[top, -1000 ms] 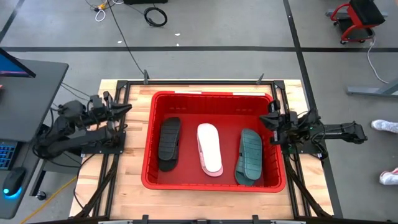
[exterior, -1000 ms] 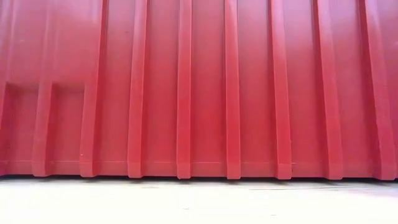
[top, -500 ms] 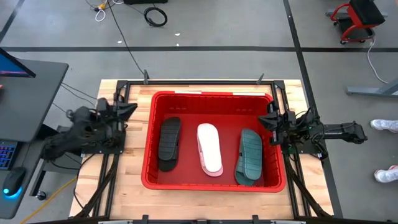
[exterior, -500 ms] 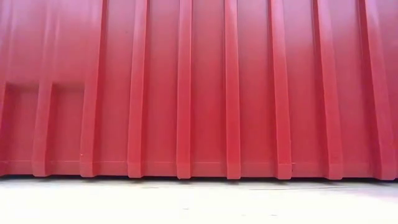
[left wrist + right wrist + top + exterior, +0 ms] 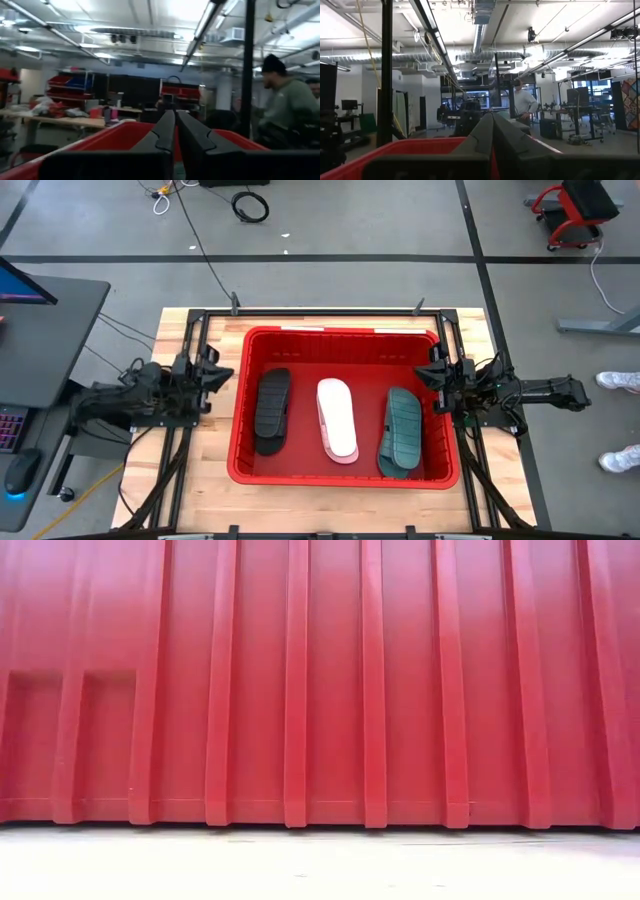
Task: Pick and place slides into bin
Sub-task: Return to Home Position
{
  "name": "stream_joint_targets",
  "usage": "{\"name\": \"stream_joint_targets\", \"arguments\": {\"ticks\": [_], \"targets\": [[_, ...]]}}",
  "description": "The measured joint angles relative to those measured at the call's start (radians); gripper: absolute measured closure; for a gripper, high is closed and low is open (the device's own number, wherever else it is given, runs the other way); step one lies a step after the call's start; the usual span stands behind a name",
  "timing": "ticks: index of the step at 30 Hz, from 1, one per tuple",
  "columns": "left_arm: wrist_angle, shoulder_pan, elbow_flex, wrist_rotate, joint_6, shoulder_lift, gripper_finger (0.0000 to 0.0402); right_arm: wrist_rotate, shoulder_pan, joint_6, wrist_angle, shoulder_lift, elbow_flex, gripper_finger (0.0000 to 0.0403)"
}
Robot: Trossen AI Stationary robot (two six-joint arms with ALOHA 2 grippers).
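Large red ribbed plastic bin (image 5: 340,333) holds black rubber slide (image 5: 272,410), white-pink slide (image 5: 337,418), teal slide (image 5: 402,430). Left gripper (image 5: 215,372), right gripper (image 5: 437,375): fingers pressed together, empty, flanking bin. Homing best done level, clear of rim.

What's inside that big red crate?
The bin holds a black slide, a white slide whose pink edge shows, and a teal slide. Anything beneath those is covered.
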Motion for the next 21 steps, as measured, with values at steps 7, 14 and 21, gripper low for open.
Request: {"name": "stream_joint_targets", "arguments": {"ticks": [7,14,21], "targets": [[-0.049,-0.08,0.0,-0.001,0.054,0.002,0.037,0.0,0.0,0.0,-0.001,0.0,0.001,0.0385],[-0.049,-0.083,-0.001,-0.003,0.054,0.002,0.0361,0.0,0.0,-0.001,-0.001,0.0,0.001,0.0386],[-0.056,-0.082,-0.001,-0.003,0.054,0.002,0.0371,0.0,0.0,-0.001,-0.001,0.0,0.002,0.0387]]}}
